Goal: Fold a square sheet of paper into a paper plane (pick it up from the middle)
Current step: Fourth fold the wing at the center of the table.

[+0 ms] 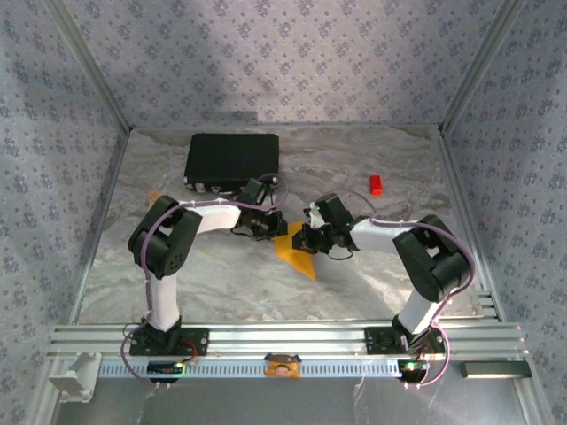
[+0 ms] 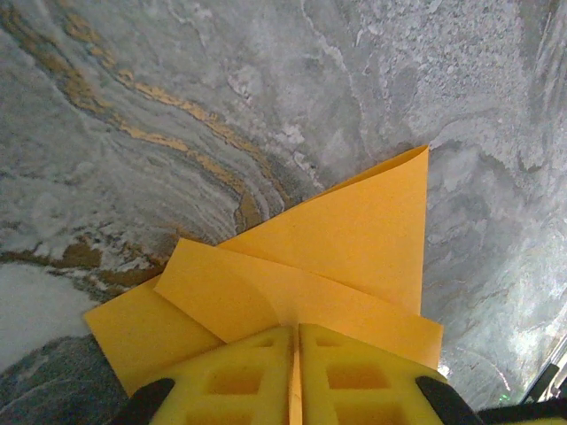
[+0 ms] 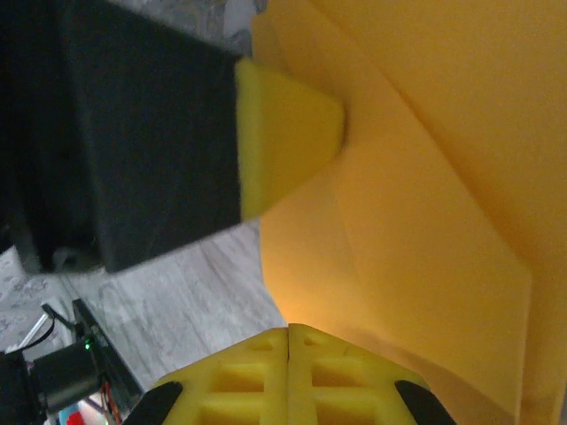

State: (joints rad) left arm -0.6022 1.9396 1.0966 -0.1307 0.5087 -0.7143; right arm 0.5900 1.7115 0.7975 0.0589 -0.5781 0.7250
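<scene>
Centre frame: thin orange-yellow paper sheet (image 1: 299,257) partly folded, no dart yet; left gripper (image 2: 295,341) and right gripper (image 3: 288,338) both clamped on it

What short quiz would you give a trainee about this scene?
1. True or false: the paper lies flat and unfolded.
2. Left gripper, right gripper: which is shut? A) left only B) right only C) both
3. Fill in: the red block lies to the ___ of the case.
Key: 1 false; 2 C; 3 right.
</scene>
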